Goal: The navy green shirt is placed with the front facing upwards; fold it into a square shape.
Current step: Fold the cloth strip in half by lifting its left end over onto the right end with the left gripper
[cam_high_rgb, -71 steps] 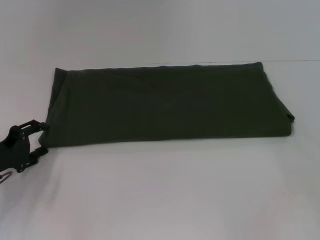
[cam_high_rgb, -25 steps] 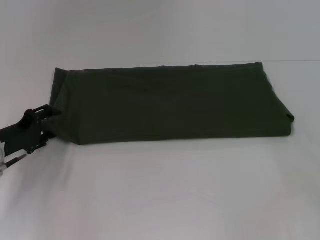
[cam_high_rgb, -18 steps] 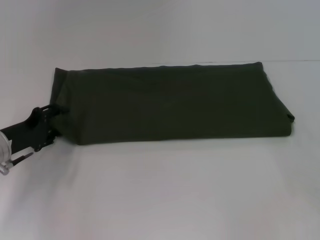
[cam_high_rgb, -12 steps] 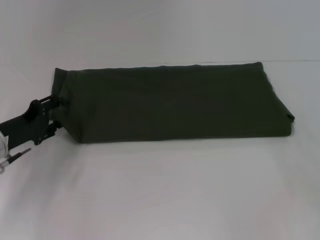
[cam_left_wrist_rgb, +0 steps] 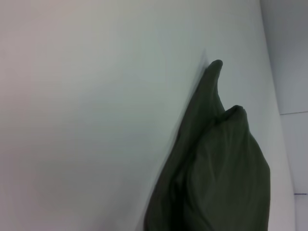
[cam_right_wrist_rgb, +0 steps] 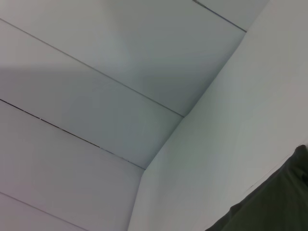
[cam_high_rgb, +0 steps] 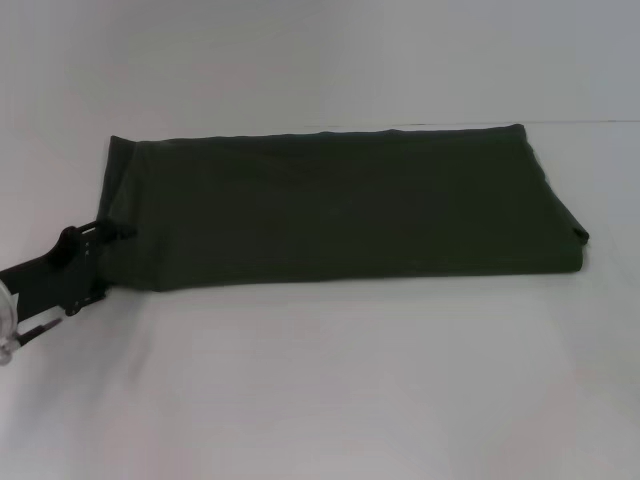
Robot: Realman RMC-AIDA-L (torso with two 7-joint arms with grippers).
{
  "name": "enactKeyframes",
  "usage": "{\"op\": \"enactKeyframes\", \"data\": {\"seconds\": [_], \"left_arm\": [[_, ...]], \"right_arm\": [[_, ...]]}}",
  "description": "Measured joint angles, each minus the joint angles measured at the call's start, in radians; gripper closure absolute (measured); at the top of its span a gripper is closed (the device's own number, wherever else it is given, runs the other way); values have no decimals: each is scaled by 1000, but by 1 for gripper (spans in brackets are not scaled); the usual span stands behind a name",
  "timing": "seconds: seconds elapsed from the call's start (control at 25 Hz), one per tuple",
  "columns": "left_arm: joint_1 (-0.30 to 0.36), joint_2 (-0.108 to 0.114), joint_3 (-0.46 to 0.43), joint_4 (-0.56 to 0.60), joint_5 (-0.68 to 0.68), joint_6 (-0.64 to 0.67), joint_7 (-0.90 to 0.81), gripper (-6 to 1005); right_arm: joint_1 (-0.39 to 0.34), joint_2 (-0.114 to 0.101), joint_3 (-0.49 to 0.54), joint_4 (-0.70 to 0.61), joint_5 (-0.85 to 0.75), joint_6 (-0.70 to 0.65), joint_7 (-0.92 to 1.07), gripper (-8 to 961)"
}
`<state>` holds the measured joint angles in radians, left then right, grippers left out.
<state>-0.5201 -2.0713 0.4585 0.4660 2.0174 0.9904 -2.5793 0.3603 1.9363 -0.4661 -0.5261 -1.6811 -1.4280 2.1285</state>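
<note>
The navy green shirt (cam_high_rgb: 340, 205) lies on the white table (cam_high_rgb: 330, 380), already folded into a long dark band that runs across the middle of the head view from the left side almost to the right edge. Its far edge is straight and sits close to where the table meets the pale wall (cam_high_rgb: 320, 55). Its near edge is straight too, except at the lower left corner, where the cloth is pulled up and inward so the outline slants there. At the right end the layers taper to a small dark point. No lettering or label shows on the upper surface; it is plain olive cloth with faint creases.

The left gripper (cam_high_rgb: 108, 240) comes in from the lower left of the head view, a black body on an arm with a bit of silver metal at the frame's edge. Its tips are right against the lifted left corner of the shirt, and the cloth there looks bunched toward them. The jaws are open, but I cannot tell from here whether they truly have the fabric pinched.

In the left wrist view the shirt (cam_left_wrist_rgb: 216, 178) fills the lower right, rising in two rounded folded peaks over the white table (cam_left_wrist_rgb: 86, 120).

The right arm is out of the head view; its wrist view shows the panelled wall (cam_right_wrist_rgb: 96, 96) and a dark corner of the shirt (cam_right_wrist_rgb: 269, 202) at the lower right.
</note>
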Motion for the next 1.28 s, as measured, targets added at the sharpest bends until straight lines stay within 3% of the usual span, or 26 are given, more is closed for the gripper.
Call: {"op": "enactKeyframes", "data": {"seconds": [0.24, 0.64, 0.88, 1.08, 1.2, 1.28], "left_arm": [[-40, 9, 26, -21, 3, -80, -7, 293], [-34, 10, 27, -4, 2, -39, 3, 333], [-32, 10, 28, -4, 3, -37, 11, 546], [-32, 10, 34, 0, 3, -35, 19, 778], [-31, 10, 34, 8, 1, -20, 50, 974], [-22, 12, 31, 30, 1, 0, 85, 977]], "right_arm": [[1, 0, 0, 0, -1, 1, -2, 49], [-7, 0, 12, 0, 1, -3, -2, 51], [-11, 1, 15, 0, 0, -3, -2, 52], [-14, 1, 15, 0, 1, -3, -2, 53], [-15, 0, 15, 0, 2, -3, -2, 53], [-15, -1, 15, 0, 1, -1, -1, 54]]}}
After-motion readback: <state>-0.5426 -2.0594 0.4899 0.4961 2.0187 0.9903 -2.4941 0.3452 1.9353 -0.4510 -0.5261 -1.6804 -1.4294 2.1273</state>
